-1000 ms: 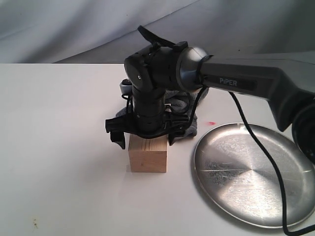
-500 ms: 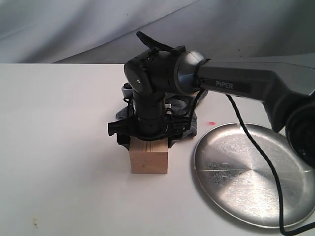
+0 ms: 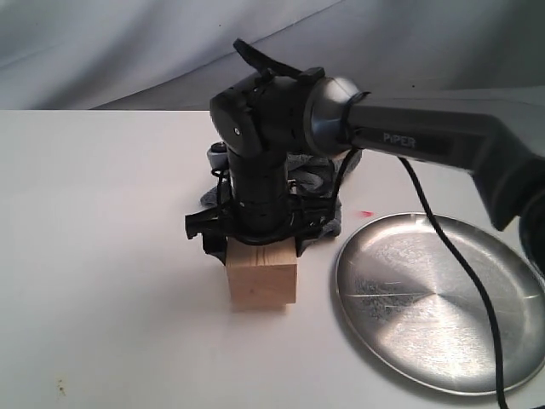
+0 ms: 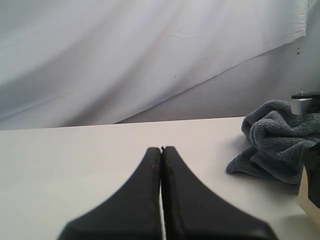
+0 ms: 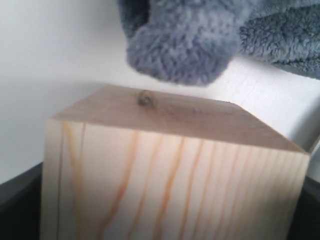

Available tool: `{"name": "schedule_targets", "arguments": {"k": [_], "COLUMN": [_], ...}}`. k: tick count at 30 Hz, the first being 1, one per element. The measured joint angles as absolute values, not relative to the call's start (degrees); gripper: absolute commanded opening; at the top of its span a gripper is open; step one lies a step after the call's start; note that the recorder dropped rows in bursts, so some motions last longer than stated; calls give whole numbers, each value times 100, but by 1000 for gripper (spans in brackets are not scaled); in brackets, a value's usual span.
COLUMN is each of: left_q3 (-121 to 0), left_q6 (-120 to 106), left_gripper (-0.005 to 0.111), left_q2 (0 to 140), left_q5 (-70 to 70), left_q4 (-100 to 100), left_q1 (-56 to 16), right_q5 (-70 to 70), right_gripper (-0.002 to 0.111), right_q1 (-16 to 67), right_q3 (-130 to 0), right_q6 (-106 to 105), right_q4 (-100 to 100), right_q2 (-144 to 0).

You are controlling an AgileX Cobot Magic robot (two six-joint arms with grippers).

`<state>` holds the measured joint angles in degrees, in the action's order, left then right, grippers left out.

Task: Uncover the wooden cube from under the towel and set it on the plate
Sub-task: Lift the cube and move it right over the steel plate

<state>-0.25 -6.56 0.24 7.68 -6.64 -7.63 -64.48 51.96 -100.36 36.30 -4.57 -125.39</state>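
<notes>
The right gripper [image 3: 254,247] pointed straight down. Its two black fingers [image 3: 207,243] pressed on two sides of the cube [image 3: 262,277], near the top, so it was gripping the cube. The cube was out in the open at the middle of the white table [image 3: 102,256]. I could not tell if its bottom touched the table or was just off it.

The towel [image 3: 317,183] lay in a bunch right behind the cube. The dark arm [image 3: 409,141] hid part of it. The plate [image 3: 443,298] sat to the right of the cube in the outside view, near it but not touching. A black cable [image 3: 460,273] from the arm hung across the plate. A small red mark [image 3: 366,213] was on the table between the towel and the plate.

From the right wrist camera, the cube looked big and pale, with tan lines. It had a small dark knot [image 5: 145,98] on one face. A fluffy fold of the towel was just past the cube.

The left gripper [image 4: 161,165] was closed, with its two fingers pressed together and nothing between them. It was well above the table, and its camera saw the towel farther along.
</notes>
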Motion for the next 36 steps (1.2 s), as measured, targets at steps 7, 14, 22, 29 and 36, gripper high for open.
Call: {"name": "schedule_targets", "arguments": {"k": [7, 14, 22, 29, 36], "left_q3": [-25, -25, -25, -25, -25], "left_q6": [-656, -656, -656, -656, -656], "left_gripper": [0, 0, 0, 0, 0], "left_q2": [24, 24, 24, 24, 24], "left_q5": [768, 768, 768, 768, 768], "left_q4": [-664, -664, -664, -664, -664], "left_q1": [-763, -763, -763, -763, -763], "right_q5": [-6883, -6984, -7008, -6473, -5918], "right_gripper": [0, 0, 0, 0, 0], "right_q1": [5640, 5844, 5674, 4393, 3555], "right_q3": [-10036, -9806, -7523, -6540, -6512], "right_q6": [2948, 2884, 3274, 3313, 3199], "right_q4": [-503, -1092, -2130, -1624, -1293], "right_q2": [-11604, -10580, -9000, -8433, -8433]}}
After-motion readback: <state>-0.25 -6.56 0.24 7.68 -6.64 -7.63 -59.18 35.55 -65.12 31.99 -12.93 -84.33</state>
